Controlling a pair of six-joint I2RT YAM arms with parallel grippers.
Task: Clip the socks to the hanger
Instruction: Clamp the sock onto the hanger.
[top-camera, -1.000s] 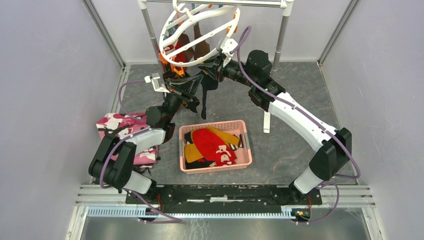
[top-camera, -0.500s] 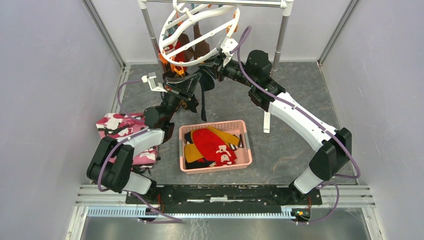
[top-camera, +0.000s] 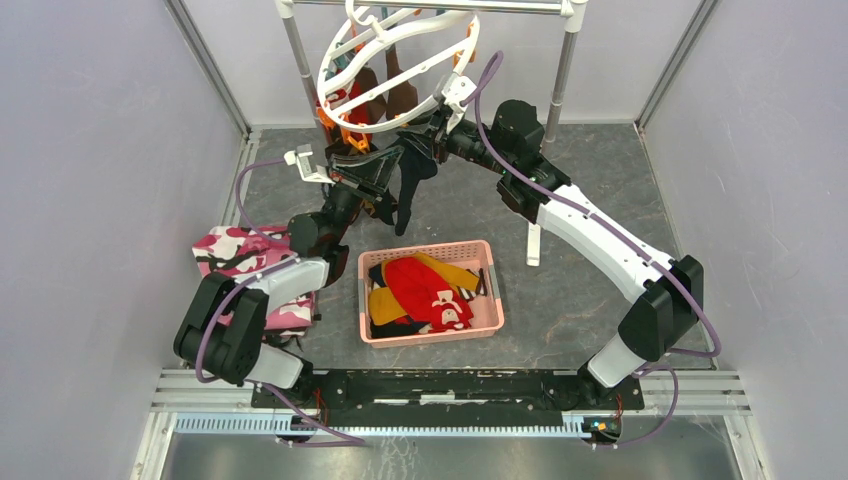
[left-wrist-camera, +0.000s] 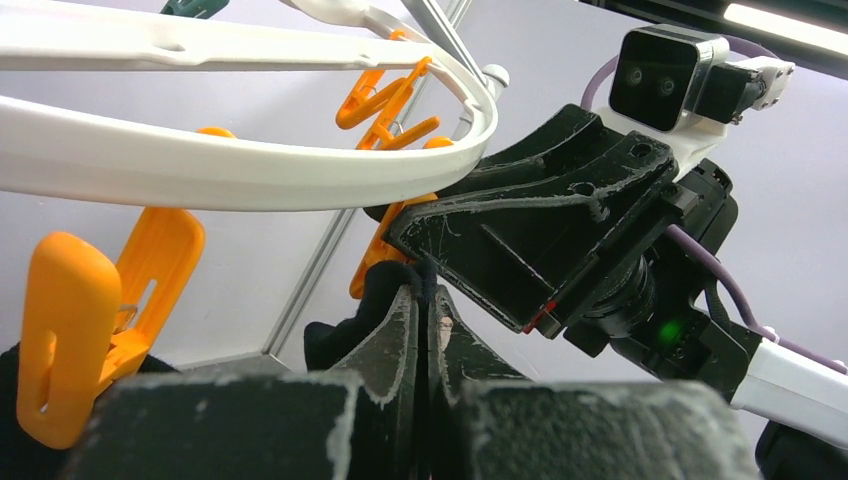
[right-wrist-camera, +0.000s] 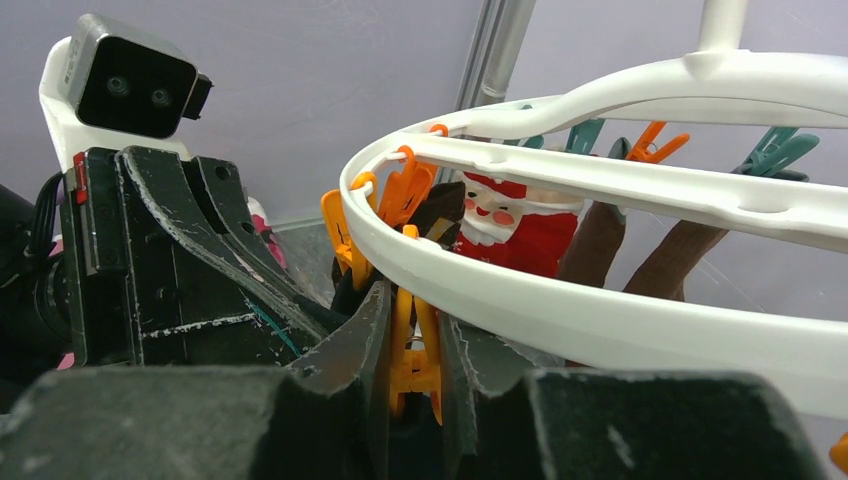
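Grey table (top-camera: 600, 170); left gripper (left-wrist-camera: 424, 292) seemingly pinches black sock (top-camera: 405, 192), top hidden.

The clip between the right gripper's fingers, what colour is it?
Orange. The clip shows best in the right wrist view.

the left claw (top-camera: 386, 170) and right claw (top-camera: 432, 140) sit close beneath the hanger (top-camera: 400, 122) rim, a black sock (top-camera: 408, 192) hanging between them.

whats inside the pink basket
The pink basket holds a heap: a red sock on top, mustard yellow socks beside it, dark socks at the left edge. The basket's floor shows at the right; anything lower in the heap is covered.
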